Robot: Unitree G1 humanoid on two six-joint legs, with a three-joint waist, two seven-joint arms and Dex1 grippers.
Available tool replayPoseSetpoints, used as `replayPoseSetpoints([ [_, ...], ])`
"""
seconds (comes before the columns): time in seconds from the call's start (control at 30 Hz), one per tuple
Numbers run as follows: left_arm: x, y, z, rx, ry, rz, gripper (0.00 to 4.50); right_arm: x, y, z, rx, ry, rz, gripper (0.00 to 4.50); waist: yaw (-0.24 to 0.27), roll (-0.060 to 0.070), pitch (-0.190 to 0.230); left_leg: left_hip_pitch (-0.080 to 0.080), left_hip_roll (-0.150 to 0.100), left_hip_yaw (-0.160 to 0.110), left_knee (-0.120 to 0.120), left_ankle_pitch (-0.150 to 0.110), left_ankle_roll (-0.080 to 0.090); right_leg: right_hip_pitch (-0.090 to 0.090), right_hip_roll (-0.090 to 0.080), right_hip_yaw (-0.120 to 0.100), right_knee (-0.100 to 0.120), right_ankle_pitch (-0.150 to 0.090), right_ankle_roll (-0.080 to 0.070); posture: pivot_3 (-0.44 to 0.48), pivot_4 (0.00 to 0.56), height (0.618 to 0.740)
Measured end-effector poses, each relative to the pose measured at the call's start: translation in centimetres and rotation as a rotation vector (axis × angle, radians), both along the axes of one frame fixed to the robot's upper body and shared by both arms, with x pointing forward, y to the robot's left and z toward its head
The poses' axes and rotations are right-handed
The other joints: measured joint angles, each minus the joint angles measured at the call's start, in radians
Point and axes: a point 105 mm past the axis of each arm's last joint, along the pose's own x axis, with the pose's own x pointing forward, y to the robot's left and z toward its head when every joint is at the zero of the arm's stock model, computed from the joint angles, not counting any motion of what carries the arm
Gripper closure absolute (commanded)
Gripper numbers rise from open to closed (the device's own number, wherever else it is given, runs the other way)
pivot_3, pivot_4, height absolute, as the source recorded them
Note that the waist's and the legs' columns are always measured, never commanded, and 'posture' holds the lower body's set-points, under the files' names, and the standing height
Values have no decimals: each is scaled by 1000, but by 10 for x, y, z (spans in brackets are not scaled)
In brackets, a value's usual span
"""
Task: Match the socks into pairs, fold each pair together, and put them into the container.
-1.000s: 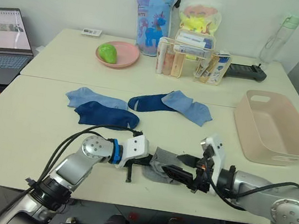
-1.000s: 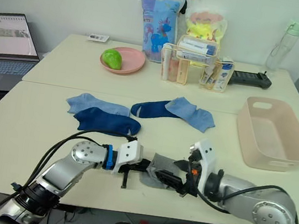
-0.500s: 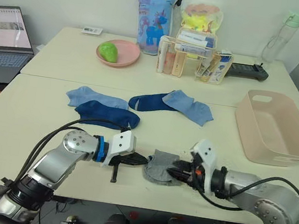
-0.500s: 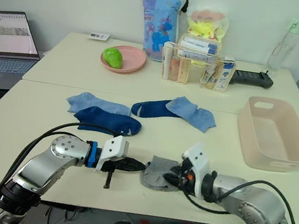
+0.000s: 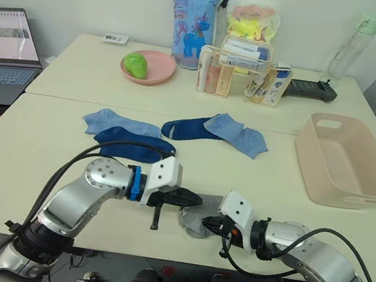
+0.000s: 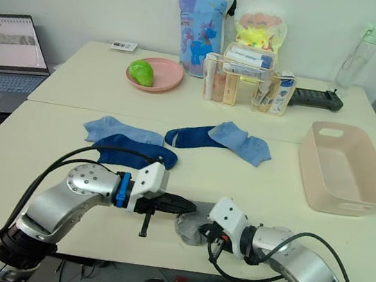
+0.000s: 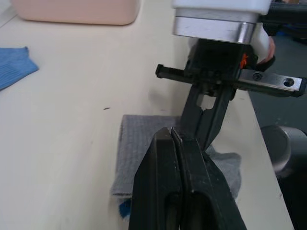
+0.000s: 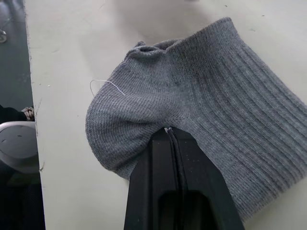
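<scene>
1. At the table's near edge, in the head views, the left gripper (image 5: 197, 200) and right gripper (image 5: 209, 222) meet over the bunched grey ribbed fabric socks (image 5: 199, 219), seemingly mid-fold; two light blue and two dark navy socks (image 5: 133, 144) wait behind, and the pale pink rectangular plastic tub (image 5: 345, 159) stands empty well to the right.
2. In the left wrist view, the left fingers are pressed together above the grey fabric, apparently holding nothing.
3. In the right wrist view, the right fingers (image 8: 178, 158) are clamped tight, tips near the sock's middle; whether they pinch fabric is unclear.
</scene>
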Motion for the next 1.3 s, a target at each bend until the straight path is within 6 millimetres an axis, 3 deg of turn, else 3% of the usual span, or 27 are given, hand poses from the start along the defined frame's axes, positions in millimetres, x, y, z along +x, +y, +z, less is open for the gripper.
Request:
replayPoseSetpoints([
  [0.2,15,3,-15,29,-35,72,4500,13,-7,24,77,-57,-63,4453,0,0,0,0,0,0,0,0,0,0,0,0,0,0,0,0,150,703],
  [0.3,19,2,-24,47,-42,84,4500,22,-4,20,81,-67,-99,4453,1,0,0,0,0,0,0,0,0,0,0,0,0,0,0,0,150,703],
  [0.4,19,2,-31,74,-42,80,4500,29,-6,2,17,-62,-142,4453,1,0,0,0,0,0,0,0,0,-1,0,0,0,0,0,0,150,703],
  [0.6,25,4,-37,99,-56,115,4500,32,-11,3,-9,-98,-165,4453,1,0,0,0,0,0,0,0,0,0,0,0,0,0,0,0,150,703],
  [0.73,31,14,-30,71,-48,150,4500,29,-24,10,41,-123,-163,4453,2,0,0,-1,0,0,0,0,0,0,0,0,0,0,0,0,150,703],
  [0.87,19,3,-5,-16,-27,52,4500,15,-10,37,164,-141,-51,4453,2,0,0,-1,0,0,0,0,0,0,0,-1,0,0,0,0,150,703],
  [1.0,1,-7,11,-28,-21,-68,4500,3,-9,28,117,-94,23,4453,2,0,0,0,0,0,0,0,0,0,0,0,0,0,0,0,150,703],
  [1.17,-17,-10,0,5,34,-134,4500,3,-18,14,28,-88,13,4453,2,0,0,0,0,0,0,0,0,0,0,0,0,0,0,0,150,703],
  [1.3,-16,-5,-23,76,42,-123,4500,-3,-24,3,17,-42,-6,4453,2,0,0,0,0,0,1,0,0,0,0,0,0,0,0,0,150,703],
])
